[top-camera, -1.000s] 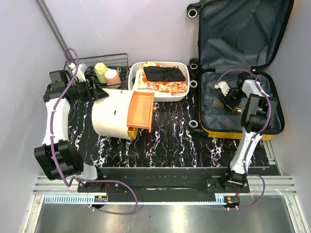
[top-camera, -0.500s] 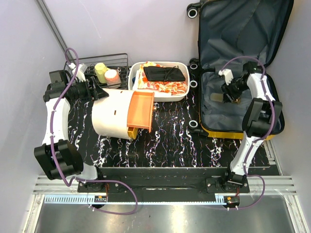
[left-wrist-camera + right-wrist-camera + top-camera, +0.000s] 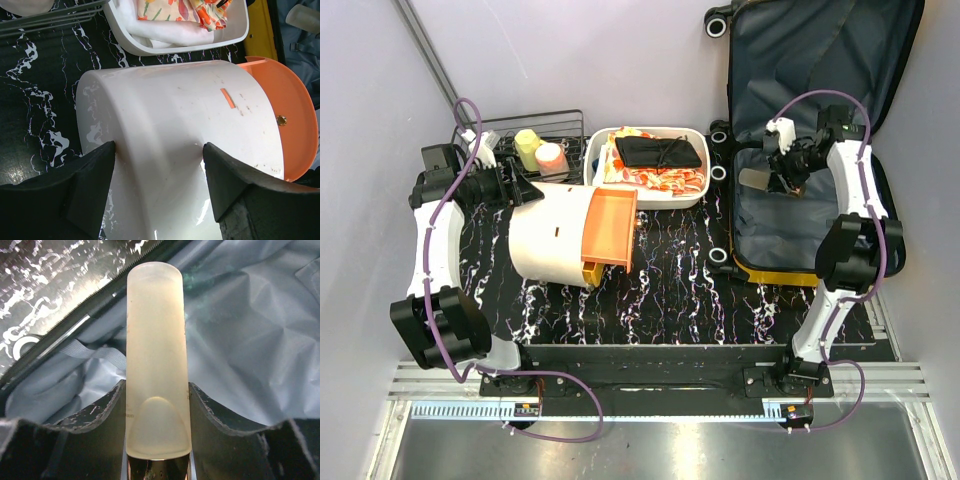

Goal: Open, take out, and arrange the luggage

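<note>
Subject: the luggage lies open at the right end of the counter, its lid propped against the back wall and its grey lining exposed.

Right pincer: clenched on a frosted bottle, held above the lining near the luggage's left wall. The grip sits low, near the metallic collar, and most of the bottle projects beyond the fingers.

Risk 1: the bottle looks smooth and is held at one end. A quick swing could make it pivot or slide out and drop back into the luggage or onto the counter.

Risk 2: the way out crosses the luggage's raised left wall. A low pass could knock the projecting end against it.

Risk 3: the white tray just beside the luggage is already piled with cloth, so a bottle set there may roll.

Left pincer: its jaws stand wide astride the round container, which lies on its side. Whether they press on it cannot be told. If they do not, it may roll.
</note>
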Motion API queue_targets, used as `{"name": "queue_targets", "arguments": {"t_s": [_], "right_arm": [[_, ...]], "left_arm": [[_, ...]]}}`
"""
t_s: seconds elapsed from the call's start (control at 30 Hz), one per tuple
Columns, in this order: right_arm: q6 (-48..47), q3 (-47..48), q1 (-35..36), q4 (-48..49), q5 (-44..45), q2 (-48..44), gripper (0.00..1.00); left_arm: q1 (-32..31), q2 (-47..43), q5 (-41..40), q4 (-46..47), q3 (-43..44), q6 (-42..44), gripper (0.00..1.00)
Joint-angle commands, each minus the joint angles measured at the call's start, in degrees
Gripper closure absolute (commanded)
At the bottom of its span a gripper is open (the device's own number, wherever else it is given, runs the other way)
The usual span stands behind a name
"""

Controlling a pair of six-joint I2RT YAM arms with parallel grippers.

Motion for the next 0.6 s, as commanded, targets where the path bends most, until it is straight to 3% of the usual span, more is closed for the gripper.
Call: {"name": "queue_targets", "arguments": {"t_s": [0.0, 0.17, 0.57], "right_arm": [[5.03, 8.13, 1.15, 0.03, -8.06, -2.73, 1.00], [10.84, 13.76, 4.66, 0.03, -13.42, -3.08, 1.00], [48.88, 26.51, 22.13, 8.81, -18.80, -1.24, 1.00]], "left_arm": [[-0.92, 2.03, -5.39, -7.64, -3.38, 4.57, 0.27], [-0.92, 2.29, -5.39, -7.73, -3.03, 4.66, 0.27], [-0.92, 2.03, -5.04, -6.85, -3.55, 4.48, 0.27]]}}
